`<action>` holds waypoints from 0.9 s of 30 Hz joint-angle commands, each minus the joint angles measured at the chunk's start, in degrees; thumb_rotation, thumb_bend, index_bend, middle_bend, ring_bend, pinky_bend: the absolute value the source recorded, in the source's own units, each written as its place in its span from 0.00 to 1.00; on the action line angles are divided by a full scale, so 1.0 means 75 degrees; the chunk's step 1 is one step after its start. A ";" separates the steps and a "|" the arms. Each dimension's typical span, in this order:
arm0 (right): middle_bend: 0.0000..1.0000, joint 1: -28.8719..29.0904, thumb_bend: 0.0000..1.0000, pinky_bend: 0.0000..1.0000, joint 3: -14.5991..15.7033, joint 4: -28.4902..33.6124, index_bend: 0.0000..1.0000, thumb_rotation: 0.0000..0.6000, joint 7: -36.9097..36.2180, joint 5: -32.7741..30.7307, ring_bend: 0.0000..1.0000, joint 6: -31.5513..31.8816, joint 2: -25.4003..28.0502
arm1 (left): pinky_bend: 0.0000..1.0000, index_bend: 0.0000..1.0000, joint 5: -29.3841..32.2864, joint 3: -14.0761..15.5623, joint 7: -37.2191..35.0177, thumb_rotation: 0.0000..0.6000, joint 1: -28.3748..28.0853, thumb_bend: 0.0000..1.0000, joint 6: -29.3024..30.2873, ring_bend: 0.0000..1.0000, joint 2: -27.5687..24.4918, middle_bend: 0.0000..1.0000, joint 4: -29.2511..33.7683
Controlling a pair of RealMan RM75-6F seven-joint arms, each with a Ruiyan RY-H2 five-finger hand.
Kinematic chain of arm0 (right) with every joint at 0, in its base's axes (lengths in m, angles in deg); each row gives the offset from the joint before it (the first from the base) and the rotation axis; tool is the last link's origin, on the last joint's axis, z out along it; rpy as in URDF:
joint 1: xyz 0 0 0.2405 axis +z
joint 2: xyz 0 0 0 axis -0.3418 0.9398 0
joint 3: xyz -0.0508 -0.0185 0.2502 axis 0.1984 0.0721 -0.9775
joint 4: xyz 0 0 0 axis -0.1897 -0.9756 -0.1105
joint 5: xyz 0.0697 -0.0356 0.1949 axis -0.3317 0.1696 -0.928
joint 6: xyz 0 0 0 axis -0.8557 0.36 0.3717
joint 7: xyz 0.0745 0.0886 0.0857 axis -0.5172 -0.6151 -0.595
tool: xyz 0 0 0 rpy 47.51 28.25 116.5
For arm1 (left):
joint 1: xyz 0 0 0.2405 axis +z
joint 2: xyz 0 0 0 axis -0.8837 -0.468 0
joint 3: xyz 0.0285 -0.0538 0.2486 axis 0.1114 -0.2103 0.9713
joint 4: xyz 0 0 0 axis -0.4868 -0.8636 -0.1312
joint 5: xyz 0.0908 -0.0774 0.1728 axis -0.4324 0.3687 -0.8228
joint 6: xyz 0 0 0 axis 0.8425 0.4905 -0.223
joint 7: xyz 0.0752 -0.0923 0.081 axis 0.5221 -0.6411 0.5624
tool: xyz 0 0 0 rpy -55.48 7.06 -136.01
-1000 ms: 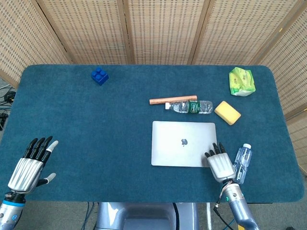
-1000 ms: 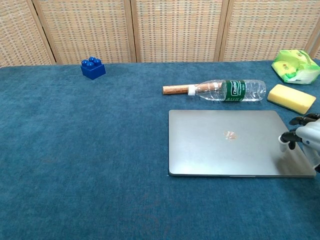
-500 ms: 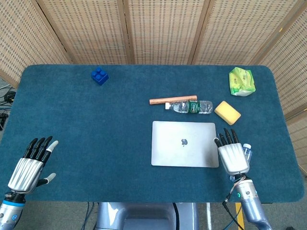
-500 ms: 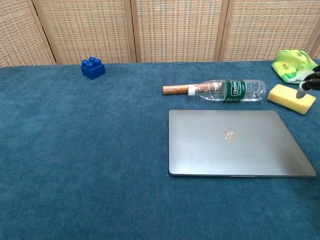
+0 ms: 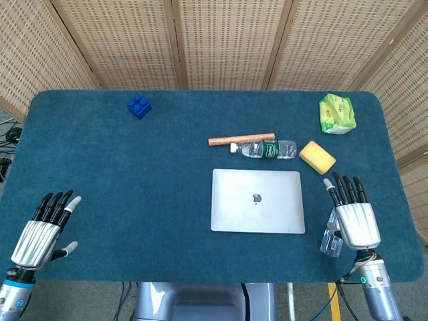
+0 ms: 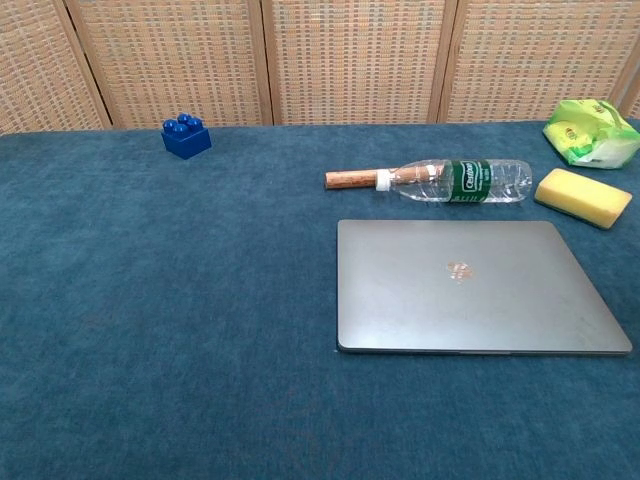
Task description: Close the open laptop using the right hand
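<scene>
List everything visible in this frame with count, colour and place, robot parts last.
laptop: 1, silver, lid shut flat, table centre-right
bottle with green label: 1, clear, lying just beyond the laptop
wooden stick: 1, brown, lying alongside that bottle
sponge: 1, yellow, right of the bottle
packet: 1, green, far right corner
toy brick: 1, blue, far left
small bottle: 1, clear, partly hidden by the right hand
table: 1, blue-covered
left hand: 1, empty, near left edge
right hand: 1, empty, right of the laptop

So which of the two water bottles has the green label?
The bottle lying on its side behind the laptop, beside the wooden stick. The other bottle, partly hidden by the right hand, shows no green.
</scene>
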 commanded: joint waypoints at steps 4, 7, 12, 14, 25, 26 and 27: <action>0.00 -0.0827 0.10 0.00 0.0389 -0.0767 0.00 1.00 -0.1473 0.0995 0.00 0.0798 0.0155 | 0.00 0.00 0.0000 0.0000 0.0000 1.00 0.0000 0.07 0.0000 0.00 0.0000 0.00 0.0000; 0.00 -0.1021 0.12 0.00 0.0433 -0.1061 0.00 1.00 -0.1562 0.1301 0.00 0.1038 0.0061 | 0.00 0.00 0.0720 -0.0825 -0.0518 1.00 -0.0391 0.07 -0.0129 0.00 -0.0467 0.00 0.0429; 0.00 -0.1188 0.13 0.00 0.0465 -0.1350 0.00 1.00 -0.1777 0.1513 0.00 0.1099 -0.0078 | 0.00 0.00 0.1570 -0.1513 -0.0923 1.00 -0.1239 0.07 -0.1367 0.00 -0.1301 0.00 0.0747; 0.00 -0.1195 0.13 0.00 0.0483 -0.1419 0.00 1.00 -0.1795 0.1612 0.00 0.1019 -0.0072 | 0.00 0.00 0.1629 -0.1515 -0.0921 1.00 -0.1293 0.07 -0.1459 0.00 -0.1363 0.00 0.0762; 0.00 -0.1318 0.15 0.00 0.0371 -0.1331 0.00 1.00 -0.1870 0.1876 0.00 0.0917 0.0036 | 0.00 0.00 0.1441 -0.1276 -0.0750 1.00 -0.1129 0.07 -0.1041 0.00 -0.1088 0.00 0.0515; 0.00 -0.1330 0.16 0.00 0.0358 -0.1318 0.00 1.00 -0.1848 0.1900 0.00 0.0915 0.0039 | 0.00 0.00 0.1431 -0.1261 -0.0729 1.00 -0.1117 0.07 -0.1009 0.00 -0.1069 0.00 0.0501; 0.00 -0.1344 0.16 0.00 0.0349 -0.1302 0.00 1.00 -0.1823 0.1924 0.00 0.0913 0.0041 | 0.00 0.00 0.1405 -0.1239 -0.0708 1.00 -0.1099 0.07 -0.0966 0.00 -0.1053 0.00 0.0496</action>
